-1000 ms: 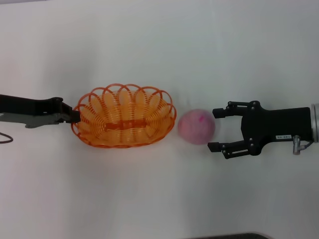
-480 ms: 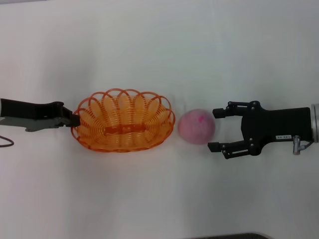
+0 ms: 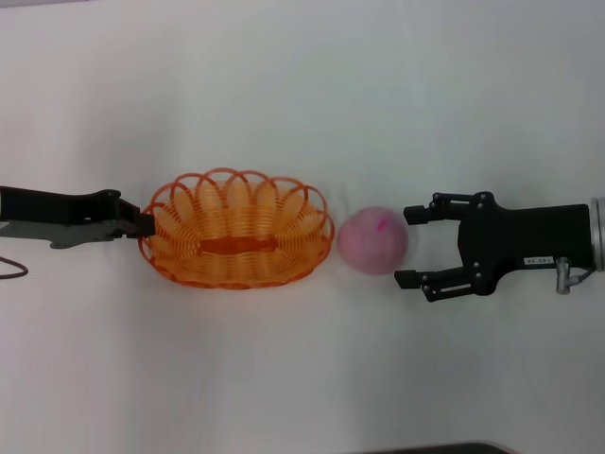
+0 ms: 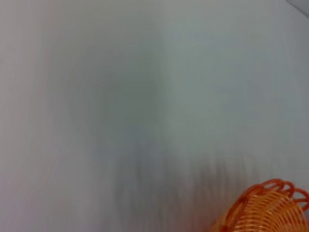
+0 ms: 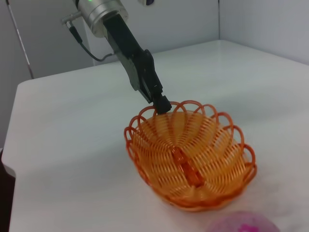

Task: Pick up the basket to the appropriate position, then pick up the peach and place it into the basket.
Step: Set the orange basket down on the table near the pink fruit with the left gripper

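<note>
Right gripper, right of frame in the head view: matte black body, two black linkage fingers with visible pivot screws, a small white label on the housing, a silver cylindrical wrist collar at the frame edge and a small grey fitting beneath it.

Left gripper, upper left of the right wrist view: slim black tapered body, silver wrist cylinder carrying a green light, and a thin dark cable looping off it.

One orange basket, one pale pink peach (a single darker pink mark on its skin), two grippers, the left gripper and the right gripper, one white bench carrying both things
</note>
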Available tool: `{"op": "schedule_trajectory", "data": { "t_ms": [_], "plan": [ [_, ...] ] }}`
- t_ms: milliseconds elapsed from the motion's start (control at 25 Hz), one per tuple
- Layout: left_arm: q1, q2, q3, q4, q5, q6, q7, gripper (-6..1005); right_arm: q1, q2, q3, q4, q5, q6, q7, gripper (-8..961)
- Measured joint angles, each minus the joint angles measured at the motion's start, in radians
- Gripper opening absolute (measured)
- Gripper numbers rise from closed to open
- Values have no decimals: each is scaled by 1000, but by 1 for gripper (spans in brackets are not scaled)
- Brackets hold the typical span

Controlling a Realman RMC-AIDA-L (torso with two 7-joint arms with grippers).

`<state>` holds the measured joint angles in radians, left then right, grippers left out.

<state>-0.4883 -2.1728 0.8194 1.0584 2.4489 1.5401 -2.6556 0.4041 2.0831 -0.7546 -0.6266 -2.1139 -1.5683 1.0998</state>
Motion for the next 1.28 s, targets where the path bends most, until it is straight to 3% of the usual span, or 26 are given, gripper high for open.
{"op": "schedule_trajectory", "data": {
  "t_ms": [200, 400, 760, 840, 960, 1000, 1280],
  "plan": [
    [1, 1, 0, 0, -10, 5, -1, 98, 1, 0, 1, 1, 1, 0, 0, 898],
    [6, 3, -3, 14, -27, 21, 0, 272, 0, 0, 3, 0, 1, 1, 0, 899],
    [48, 13, -8, 120, -23, 23, 35, 470, 2, 0, 3, 1, 3, 3, -2, 898],
    [53, 14, -24, 132, -33, 24, 87, 514, 3, 0, 2, 1, 4, 2, -1, 898],
    [57, 12, -57, 141, -81, 38, 213, 662, 4, 0, 2, 0, 6, -11, 1, 899],
    [64, 12, -61, 143, -133, 56, 325, 661, 4, 0, 3, 0, 6, -13, 1, 899],
    [81, 9, -65, 110, -268, 136, 655, 656, 4, 0, 5, -2, 7, -20, 1, 899]
  ]
}}
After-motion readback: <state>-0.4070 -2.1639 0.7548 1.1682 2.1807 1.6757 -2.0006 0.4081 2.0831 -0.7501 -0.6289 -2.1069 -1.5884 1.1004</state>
